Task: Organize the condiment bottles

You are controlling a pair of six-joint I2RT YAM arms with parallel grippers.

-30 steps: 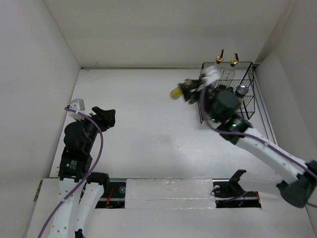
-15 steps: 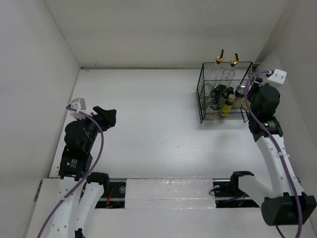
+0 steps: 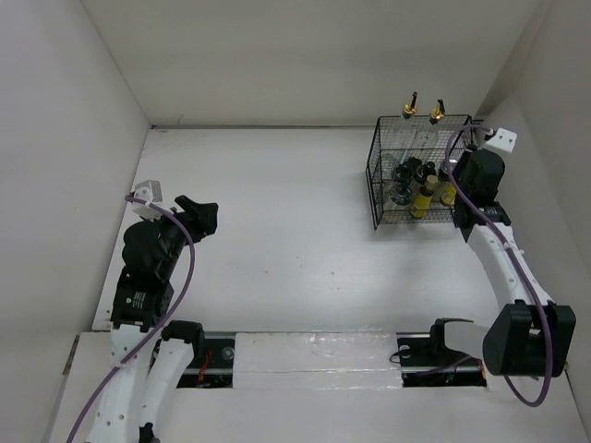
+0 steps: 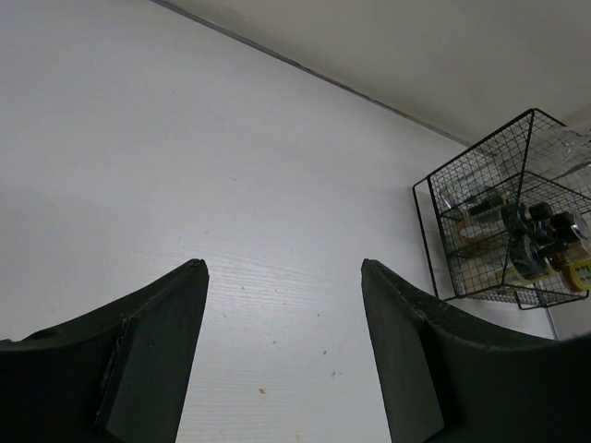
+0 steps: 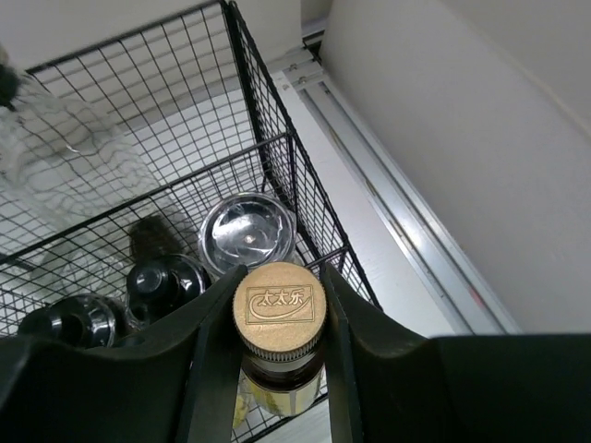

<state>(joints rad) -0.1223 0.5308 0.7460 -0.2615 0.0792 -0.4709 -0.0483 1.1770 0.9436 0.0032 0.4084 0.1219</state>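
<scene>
Right fingers (image 5: 205,346) are clamped on a yellow bottle with a tan cap (image 5: 279,306). It is held upright at the near right corner of the black wire basket (image 5: 259,101), which sits far right on the surface (image 3: 277,203). Can't tell if this bottle is inside the wire or just outside it.

Crowding that corner inside the basket:
- Silver-lidded jar (image 5: 247,233) just beyond the held cap.
- Black-lidded jars (image 5: 168,277) to its left.
- Clear glass cruet (image 5: 69,157) at the far side.

In the top view, gold spouts (image 3: 408,108) stick up over the basket's far rim, and a second yellow bottle (image 3: 423,196) stands mid-basket.

The white side wall (image 5: 443,138) is close on the right, with a rail (image 5: 388,212) along its foot.

Left fingers (image 4: 152,346) are apart with nothing between them. They sit over bare surface at near left, well apart from the basket.
</scene>
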